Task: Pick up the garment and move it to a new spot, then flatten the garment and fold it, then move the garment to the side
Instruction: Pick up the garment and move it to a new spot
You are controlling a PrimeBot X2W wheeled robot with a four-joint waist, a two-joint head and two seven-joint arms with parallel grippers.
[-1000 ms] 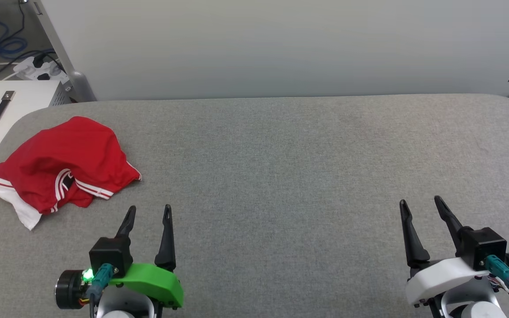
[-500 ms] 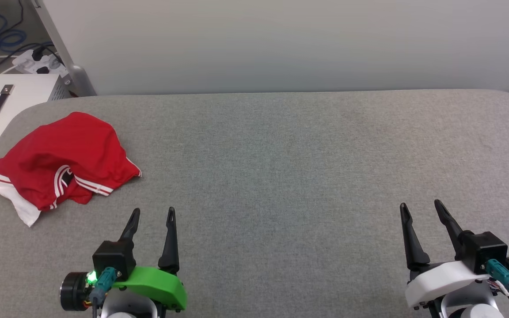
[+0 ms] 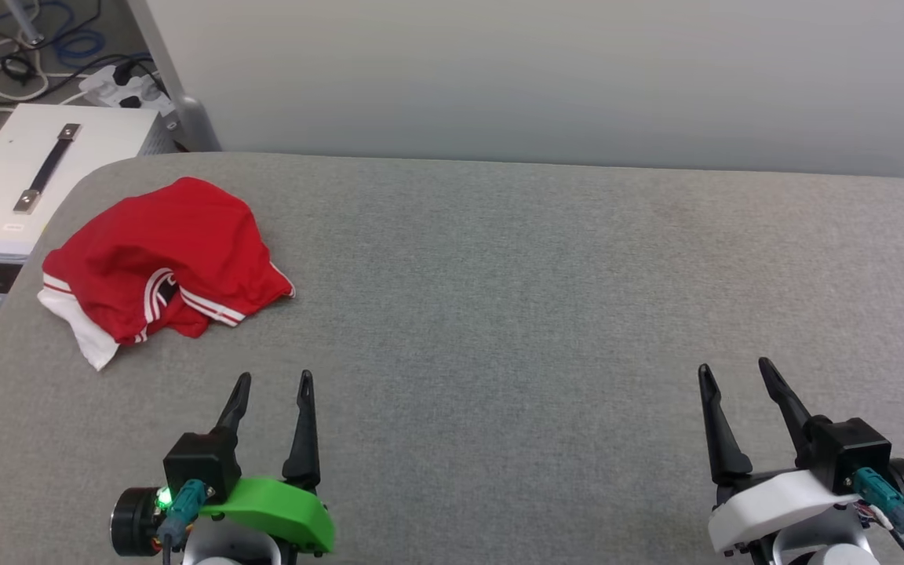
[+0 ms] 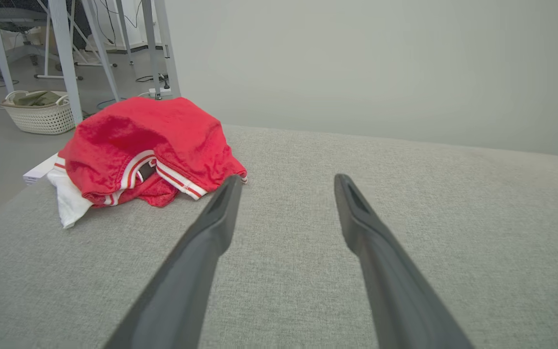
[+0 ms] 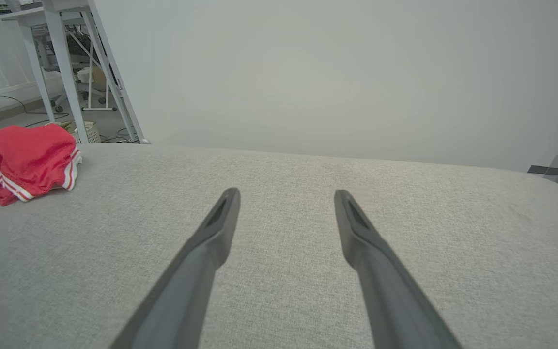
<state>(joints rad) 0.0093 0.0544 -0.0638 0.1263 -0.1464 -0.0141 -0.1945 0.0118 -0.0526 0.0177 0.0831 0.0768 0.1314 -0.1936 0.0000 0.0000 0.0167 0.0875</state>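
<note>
The grey table [image 3: 499,314] is carrying the shirt [image 3: 162,259], lying crumpled at upper left, while the left gripper [image 3: 275,377] and right gripper [image 3: 735,366] are hovering wide and empty below, every step awaiting

Right gripper [image 5: 286,194]: jaws spread apart, nothing between them, held over grey fabric table [image 5: 308,232]. Garment [image 5: 20,162], red with red-and-white striped trim, bunched at far left, well apart from fingers. Pale wall [image 5: 332,72] behind.
</note>
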